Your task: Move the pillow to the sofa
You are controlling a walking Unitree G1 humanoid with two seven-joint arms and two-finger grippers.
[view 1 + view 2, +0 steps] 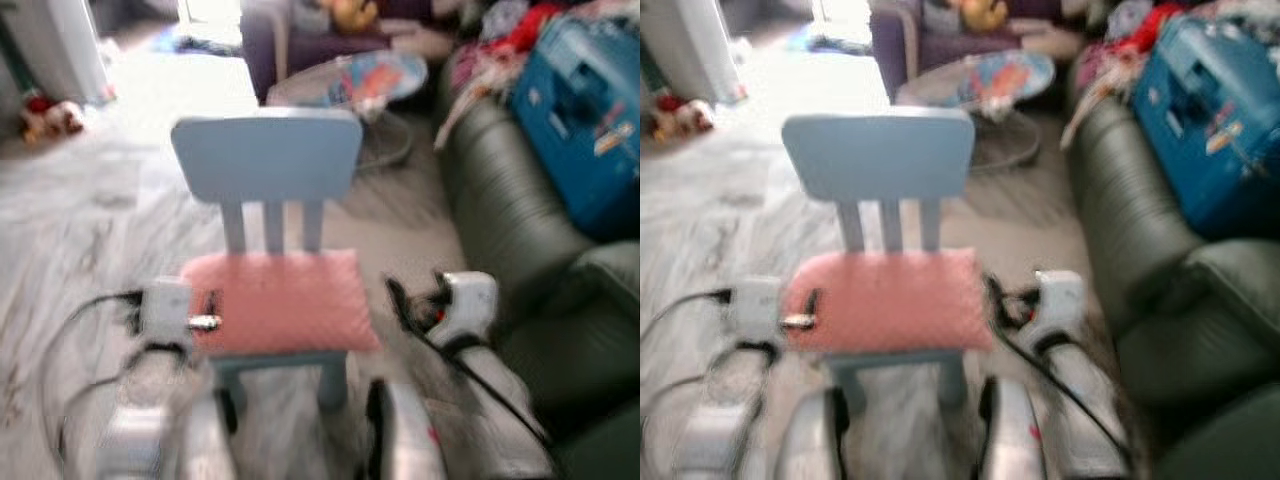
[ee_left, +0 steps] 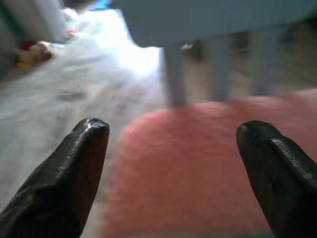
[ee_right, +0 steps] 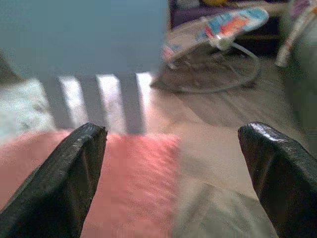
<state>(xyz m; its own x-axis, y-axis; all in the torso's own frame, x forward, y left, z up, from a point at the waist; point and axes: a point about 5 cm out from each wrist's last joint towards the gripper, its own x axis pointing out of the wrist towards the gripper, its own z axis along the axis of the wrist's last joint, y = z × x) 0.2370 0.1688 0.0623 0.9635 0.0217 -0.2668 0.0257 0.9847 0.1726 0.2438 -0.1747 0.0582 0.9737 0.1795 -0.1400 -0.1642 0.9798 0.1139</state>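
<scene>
Left gripper: fingers spread wide, nothing between them, aimed at the left edge of the pink pillow. In the head views, positioned at the pillow's left side, close to its edge; contact cannot be confirmed owing to blur.

Right gripper: fingers likewise spread wide and empty, aimed at the pillow's right edge. In the head views, positioned just beside the pillow's right side, between chair and sofa.

Pillow: lying flat on the seat of a small light-blue child's chair, covering most of the seat, chair back upright behind it.

Dark green leather sofa: to the right of the chair, near but apart from it. Blue case resting on the sofa's far end, with clothing heaped beside it.

Baby bouncer: on the floor beyond the chair. Pale marbled floor on the left. Black cables trailing from both wrists.
</scene>
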